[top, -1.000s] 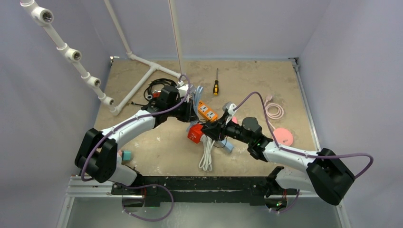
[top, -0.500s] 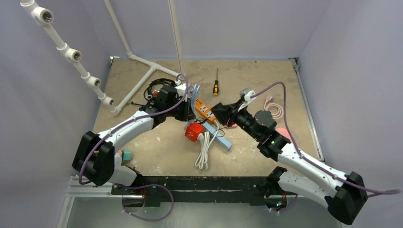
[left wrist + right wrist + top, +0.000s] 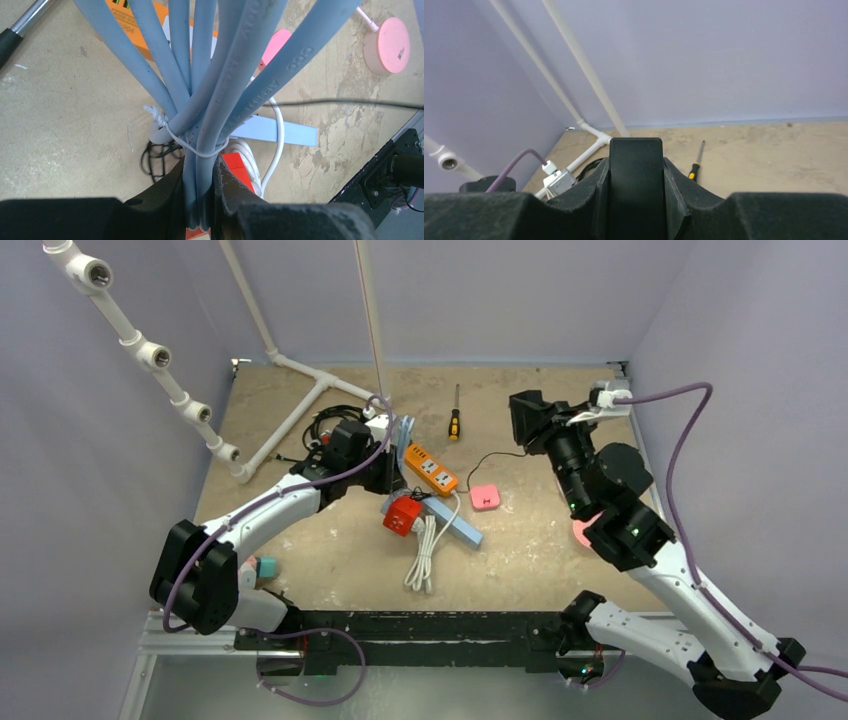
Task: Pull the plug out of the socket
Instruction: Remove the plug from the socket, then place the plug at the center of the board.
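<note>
Right end effector (image 3: pixel 635 162): jaws part-closed, clamped on black plug (image 3: pixel 635 200), raised well right of orange socket strip (image 3: pixel 430 468). Plug is clear of strip.
Left end effector (image 3: pixel 200 175): pinched tight on blue cable bundle (image 3: pixel 210 90), just left of strip.
Judgement: set plug down gently. Thin black cord (image 3: pixel 490 455) has slack and isn't attached to pink box (image 3: pixel 485 497).
</note>
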You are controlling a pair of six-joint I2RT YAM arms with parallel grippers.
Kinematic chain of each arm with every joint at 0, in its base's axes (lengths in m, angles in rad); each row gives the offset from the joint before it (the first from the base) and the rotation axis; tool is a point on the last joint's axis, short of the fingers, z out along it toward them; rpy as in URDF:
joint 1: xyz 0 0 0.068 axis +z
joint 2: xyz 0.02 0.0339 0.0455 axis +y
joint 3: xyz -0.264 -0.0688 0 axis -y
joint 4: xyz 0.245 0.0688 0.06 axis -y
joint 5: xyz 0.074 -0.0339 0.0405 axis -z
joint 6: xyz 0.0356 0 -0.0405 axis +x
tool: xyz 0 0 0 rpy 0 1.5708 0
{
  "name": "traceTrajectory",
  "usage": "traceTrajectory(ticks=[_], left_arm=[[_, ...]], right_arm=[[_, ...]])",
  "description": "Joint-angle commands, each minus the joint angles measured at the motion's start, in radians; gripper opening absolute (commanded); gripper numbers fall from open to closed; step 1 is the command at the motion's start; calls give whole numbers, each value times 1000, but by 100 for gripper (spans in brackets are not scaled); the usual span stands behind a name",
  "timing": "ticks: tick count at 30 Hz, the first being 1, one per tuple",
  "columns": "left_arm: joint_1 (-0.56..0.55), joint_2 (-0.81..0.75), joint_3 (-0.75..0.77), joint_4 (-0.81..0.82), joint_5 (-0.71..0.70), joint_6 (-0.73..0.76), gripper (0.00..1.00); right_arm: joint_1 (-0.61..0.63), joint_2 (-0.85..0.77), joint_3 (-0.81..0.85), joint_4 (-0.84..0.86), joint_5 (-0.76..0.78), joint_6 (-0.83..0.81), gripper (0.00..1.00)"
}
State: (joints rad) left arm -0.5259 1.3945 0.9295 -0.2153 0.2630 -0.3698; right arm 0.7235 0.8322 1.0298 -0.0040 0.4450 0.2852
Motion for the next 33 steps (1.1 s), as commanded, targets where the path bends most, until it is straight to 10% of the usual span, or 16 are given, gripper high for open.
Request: traceTrajectory(ticks=[1, 22, 33], left_arm=[[10, -36, 42, 64, -31, 27, 0], [14, -40, 45, 54, -47, 29, 0], [14, -41, 43, 51, -33, 25, 0]], right_arm=[[-1, 3, 133, -65, 145, -55, 0], [-2, 351, 867, -101, 413, -410, 0], [-157, 253, 514, -75, 361, -294, 0]])
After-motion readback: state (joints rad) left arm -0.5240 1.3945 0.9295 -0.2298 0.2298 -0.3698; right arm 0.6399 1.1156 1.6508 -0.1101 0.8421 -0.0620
